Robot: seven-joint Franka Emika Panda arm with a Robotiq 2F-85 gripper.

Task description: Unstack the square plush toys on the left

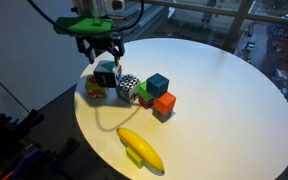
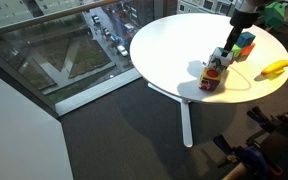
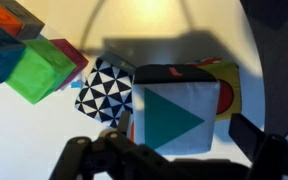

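**Over the left-hand stack, ready to lift**

At the counter's (image 1: 224,110) left side the yellow cube (image 1: 94,91) carries the white-and-black cube (image 1: 106,75). My tool (image 1: 105,56) hangs just above, fingers spread, holding nothing. I judge this the approach step: next I must descend, straddle the top cube only, and miss the checkered cube (image 1: 130,88) just beside it. It has no long axis; its green triangle (image 3: 174,115) faces up, apex rightward in the wrist view.

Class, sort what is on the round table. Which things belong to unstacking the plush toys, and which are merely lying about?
Job in hand: white plush with green triangle; yellow plush; claw.
Lying about: checkered cube; teal cube; green cube; orange cube; banana.
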